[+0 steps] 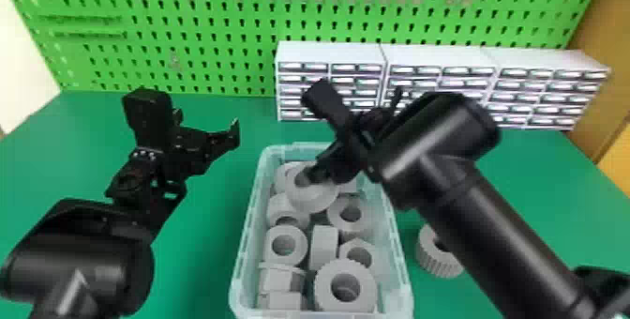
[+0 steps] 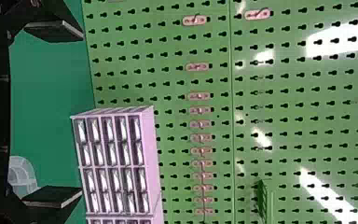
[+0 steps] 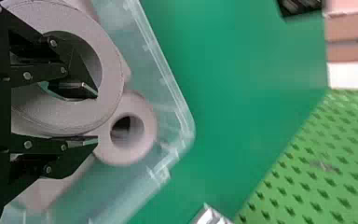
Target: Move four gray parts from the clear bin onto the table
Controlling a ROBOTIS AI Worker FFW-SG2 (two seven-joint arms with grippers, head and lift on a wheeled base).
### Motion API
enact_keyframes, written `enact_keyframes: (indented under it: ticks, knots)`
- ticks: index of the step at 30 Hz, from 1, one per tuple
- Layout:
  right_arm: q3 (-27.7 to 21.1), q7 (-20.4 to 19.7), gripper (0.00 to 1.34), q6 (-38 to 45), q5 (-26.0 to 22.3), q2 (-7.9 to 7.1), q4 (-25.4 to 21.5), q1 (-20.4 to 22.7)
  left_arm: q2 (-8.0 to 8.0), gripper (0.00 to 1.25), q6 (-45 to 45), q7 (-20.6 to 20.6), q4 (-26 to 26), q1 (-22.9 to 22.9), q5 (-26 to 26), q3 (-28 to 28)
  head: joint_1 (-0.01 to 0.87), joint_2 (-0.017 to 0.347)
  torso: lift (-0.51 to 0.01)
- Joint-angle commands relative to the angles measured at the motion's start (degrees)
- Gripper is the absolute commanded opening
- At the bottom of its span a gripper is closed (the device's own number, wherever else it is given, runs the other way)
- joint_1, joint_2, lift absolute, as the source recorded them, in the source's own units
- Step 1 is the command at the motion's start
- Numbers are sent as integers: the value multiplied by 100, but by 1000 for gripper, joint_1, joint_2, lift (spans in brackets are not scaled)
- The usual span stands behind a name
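Right end effector [image 1: 326, 175] pinches gray part [image 1: 313, 199] near far edge of clear bin [image 1: 300, 146]

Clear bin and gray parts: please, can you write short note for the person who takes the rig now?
Left gripper: open and empty, left of the bin.
Right gripper: closed on the wall of a gray ring, one finger in its hole, one outside, at the far end of the clear bin.
Done: one gray part stands on the table, right of the bin.
Left: set down the held ring, then two more, if the one visible on the table is all so far. Many gray parts remain in the bin.
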Motion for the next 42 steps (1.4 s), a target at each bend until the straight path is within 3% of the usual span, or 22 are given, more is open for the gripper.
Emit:
enact_keyframes:
  ticks: [1, 10, 20, 28, 32, 42]
  knots:
    - [-615, 0, 293, 122, 300, 0, -378, 146, 2, 1128, 0, -20, -7, 4, 3, 12, 678, 34, -50]
    - [-1783, 0, 293, 561, 1249, -88, -1240, 691, 2, 1128, 0, -64, -7, 30, 20, 48, 678, 34, -50]
    - [-3093, 0, 293, 280, 1495, -114, -1319, 1350, -7, 1128, 0, -64, -7, 4, 29, 30, 678, 34, -50]
    - [-3849, -9, 293, -748, 1381, -105, -624, 1667, 2, 1129, 0, -64, -7, -5, 46, 4, 678, 34, -50]
    - [-4165, -272, 293, -1346, 889, -26, -97, 1728, 2, 1129, 0, -64, -7, -5, 46, -5, 678, 34, -50]
    - [-4288, -562, 293, -2638, 370, 150, 1195, 1474, -7, 1129, 0, -64, 1, 12, 46, -32, 678, 34, -50]
